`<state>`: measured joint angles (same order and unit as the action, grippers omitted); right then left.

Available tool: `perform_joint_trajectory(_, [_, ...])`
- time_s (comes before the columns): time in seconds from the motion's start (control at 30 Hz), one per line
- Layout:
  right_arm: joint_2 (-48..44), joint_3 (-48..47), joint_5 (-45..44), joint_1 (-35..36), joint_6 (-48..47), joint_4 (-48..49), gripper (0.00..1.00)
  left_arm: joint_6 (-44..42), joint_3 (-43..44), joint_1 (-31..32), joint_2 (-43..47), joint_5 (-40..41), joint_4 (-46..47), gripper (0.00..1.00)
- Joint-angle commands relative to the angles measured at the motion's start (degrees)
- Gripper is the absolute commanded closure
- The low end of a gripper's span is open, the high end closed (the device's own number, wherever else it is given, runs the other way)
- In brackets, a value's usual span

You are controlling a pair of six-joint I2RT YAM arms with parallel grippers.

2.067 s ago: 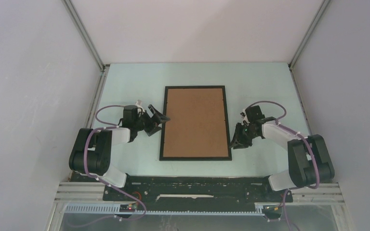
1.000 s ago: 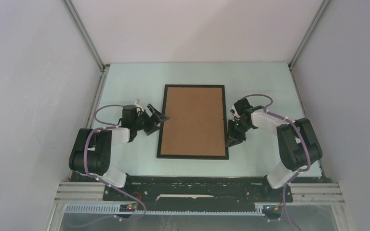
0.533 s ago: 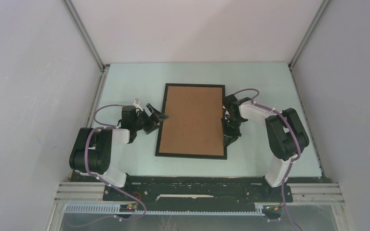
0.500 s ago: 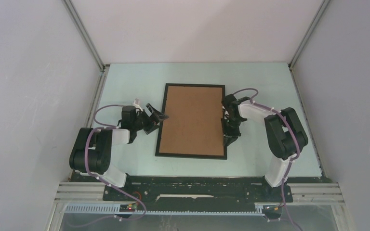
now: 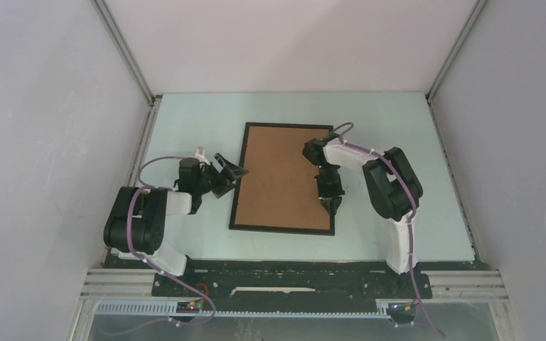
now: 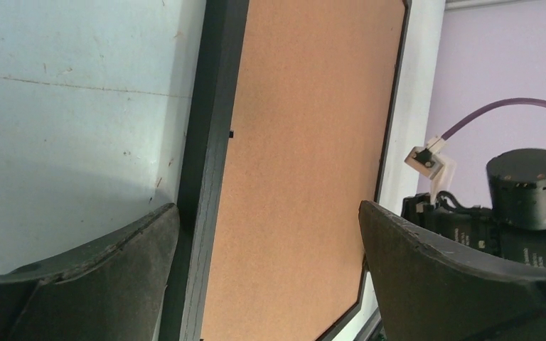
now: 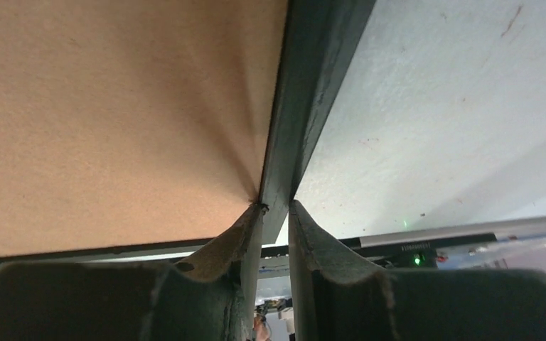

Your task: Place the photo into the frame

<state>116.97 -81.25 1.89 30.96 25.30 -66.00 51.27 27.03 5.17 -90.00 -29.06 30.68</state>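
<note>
Top external view: the frame (image 5: 281,231) lies flat, back up, in the middle of the pale bench (image 5: 384,121), its long sides running away from the arm bases; a brown board (image 5: 281,177) fills it edge to edge; the left end effector (image 5: 236,177) sits at the frame's left rail about halfway along, fingers spread wide; the right arm is folded in over the frame's right side, and the right end effector (image 5: 329,204) points down onto the right rail near the near corner.

Left wrist view: the left end effector (image 6: 268,207) stands wide apart with nothing between its fingers (image 6: 99,270) but open space; the frame's black left rail (image 6: 210,128) runs just beside the left fingertip, the board (image 6: 306,128) spans most of the gap, and bare bench (image 6: 78,106) lies to the left; the right arm (image 6: 526,206) and its purple cable (image 6: 498,114) show beyond the far rail.

Right wrist view: the right end effector (image 7: 276,206) is nearly together, clamped on the frame's rail (image 7: 313,85); one fingertip (image 7: 234,249) meets the seam where board (image 7: 114,106) joins rail, the other sits against the rail's outer face; bench (image 7: 455,106) lies to the right.
</note>
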Motion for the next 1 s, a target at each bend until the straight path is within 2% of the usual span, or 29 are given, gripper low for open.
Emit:
perform_joint_trajectory(0.0, [8.81,-1.84,-8.32,6.18,11.60,14.03,0.70,5.81,-2.72,1.87,-3.40,-7.72,4.96,0.02])
perform_joint_trajectory(0.17, [15.79,-11.38,-15.57,11.71,16.89,6.49,0.69,6.69,-3.54,2.48,-3.09,-6.90,6.69,0.02])
perform_joint_trajectory(0.37, [19.68,-19.50,-19.21,15.80,21.12,1.75,0.68,6.87,-4.41,2.92,-1.77,-5.22,6.68,0.02])
perform_joint_trajectory(0.57, [13.24,-19.19,-12.70,14.11,21.82,8.09,0.67,6.53,-5.13,3.13,-0.27,-4.13,5.89,0.01])
perform_joint_trajectory(0.73, [7.84,-16.90,-2.69,11.44,23.55,18.98,0.67,6.74,-5.49,3.74,0.42,-3.23,5.89,0.01])
perform_joint_trajectory(0.77, [8.24,-18.64,-2.53,10.91,23.25,17.59,0.67,6.76,-5.49,3.71,0.51,-3.21,5.89,0.01])
perform_joint_trajectory(0.87, [4.52,-21.78,-9.80,10.77,21.07,12.35,0.66,6.46,-5.43,3.71,0.45,-3.59,5.89,0.01])
perform_joint_trajectory(0.97, [-4.34,-17.83,-8.99,8.37,16.40,13.75,0.65,5.50,-4.68,3.63,0.49,-4.25,4.51,0.00])
